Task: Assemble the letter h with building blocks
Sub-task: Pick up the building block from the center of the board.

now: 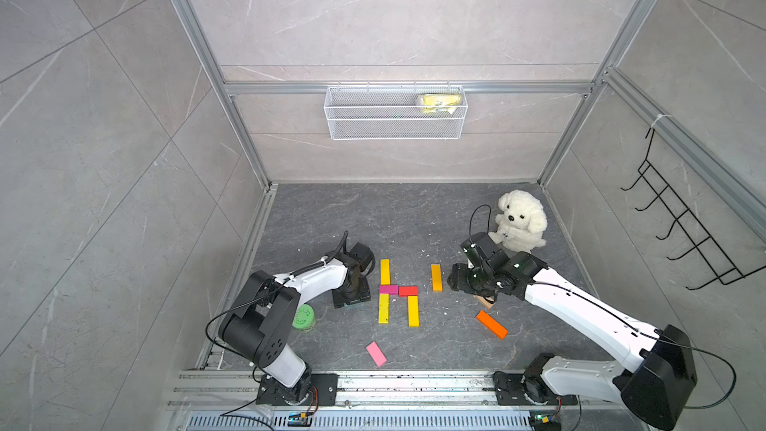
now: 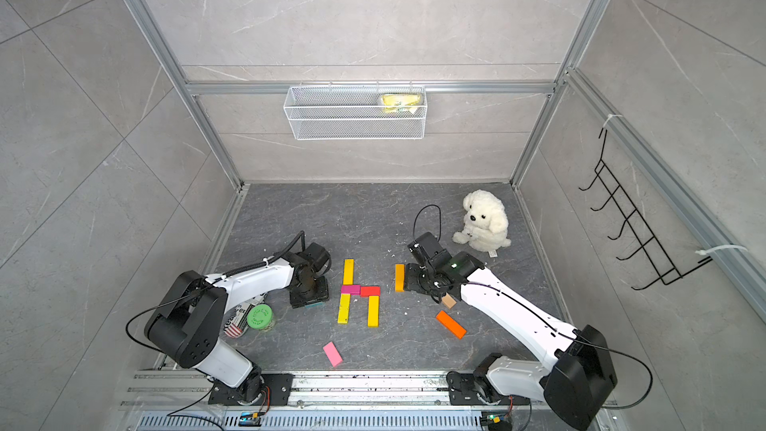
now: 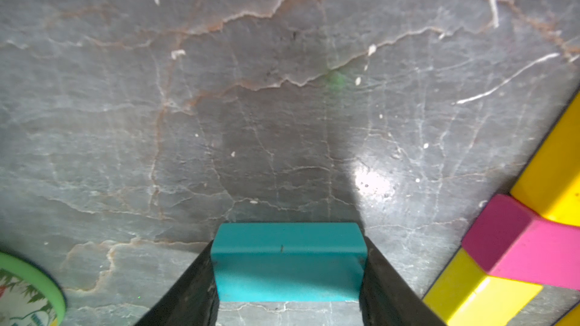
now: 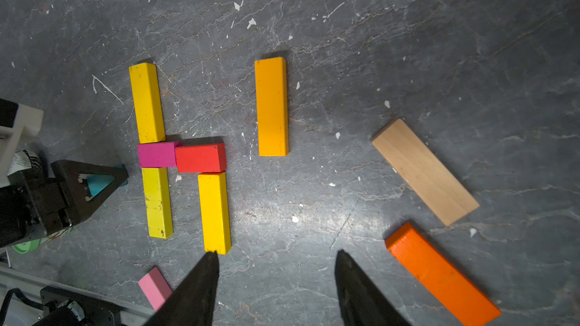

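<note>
Left gripper (image 3: 287, 246) clamped on short teal wooden block (image 3: 287, 265), near placed short magenta wooden block (image 3: 514, 246): careless swing could shift it. Right gripper (image 4: 276, 254) apart, empty.

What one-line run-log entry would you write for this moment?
left gripper: shut on teal block | right gripper: open, empty | magenta block touches red block

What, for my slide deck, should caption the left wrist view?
Left gripper grips a teal block beside the half-built letter's magenta block.
</note>
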Motion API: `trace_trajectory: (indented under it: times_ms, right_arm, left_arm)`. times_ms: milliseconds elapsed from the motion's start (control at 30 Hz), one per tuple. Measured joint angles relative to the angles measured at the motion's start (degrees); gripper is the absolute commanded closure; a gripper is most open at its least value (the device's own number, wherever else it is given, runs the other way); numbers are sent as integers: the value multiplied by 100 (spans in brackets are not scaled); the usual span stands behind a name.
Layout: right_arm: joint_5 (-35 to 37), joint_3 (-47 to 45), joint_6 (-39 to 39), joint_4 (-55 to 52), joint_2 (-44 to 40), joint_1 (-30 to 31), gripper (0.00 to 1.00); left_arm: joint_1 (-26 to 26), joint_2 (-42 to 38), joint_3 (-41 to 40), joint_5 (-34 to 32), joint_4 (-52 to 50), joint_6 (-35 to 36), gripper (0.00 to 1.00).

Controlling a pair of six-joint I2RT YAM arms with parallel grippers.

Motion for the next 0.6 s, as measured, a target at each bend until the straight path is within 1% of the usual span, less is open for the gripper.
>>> trace_trajectory:
  times_ms: [167, 300, 367, 433, 500, 600]
  right_arm:
    - [63, -37, 76, -166, -249, 0, 38]
    - [240, -31, 118, -402, -393, -31, 38]
    - [387, -28, 140, -599, -435, -90, 39]
    - [514, -28, 188, -815, -496, -227, 39]
    - [610, -39, 225, -992, -632, -439, 39]
    - [669, -197, 227, -1147, -1049, -785, 39]
  left_arm:
    - [11, -310, 68, -260, -470, 35, 50]
    - [-131, -861, 553, -348, -883, 37, 50]
    - [-444, -966, 1003, -428, -997, 24, 50]
    - [-894, -822, 1528, -433, -1040, -4, 51]
    - [-1394, -426, 2109, -402, -1027, -50, 52]
    - [-2070, 555, 2953, -260, -960, -76, 54]
